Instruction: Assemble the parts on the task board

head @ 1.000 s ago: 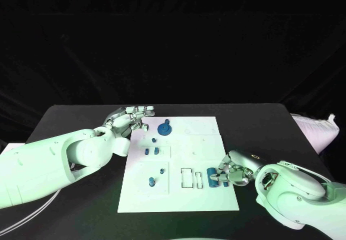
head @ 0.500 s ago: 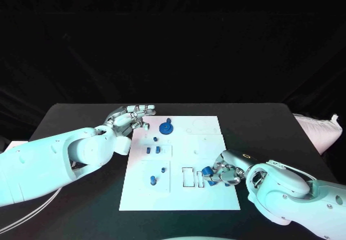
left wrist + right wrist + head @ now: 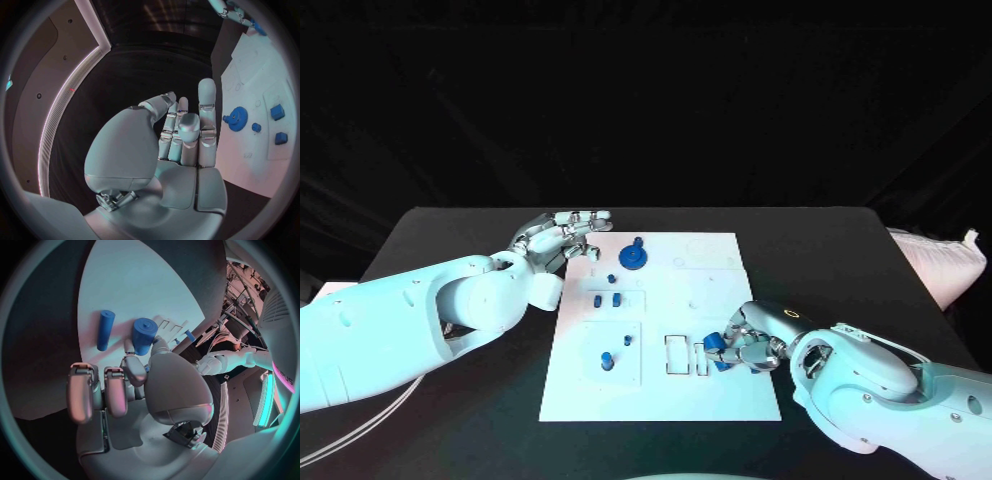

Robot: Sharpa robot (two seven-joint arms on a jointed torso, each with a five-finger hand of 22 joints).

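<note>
The white task board is a flat matte plate in the middle of the black surface. Near its far edge sits a toothed blue gear. The right robot hand – smooth silver metal – hovers over the board's right side, fingertips pinching a thick blue cylinder; a slimmer blue peg lies just beside it. The grip itself is partly hidden. The left robot hand hovers at the board's far left corner, released, fingers apart and holding nothing.
</note>
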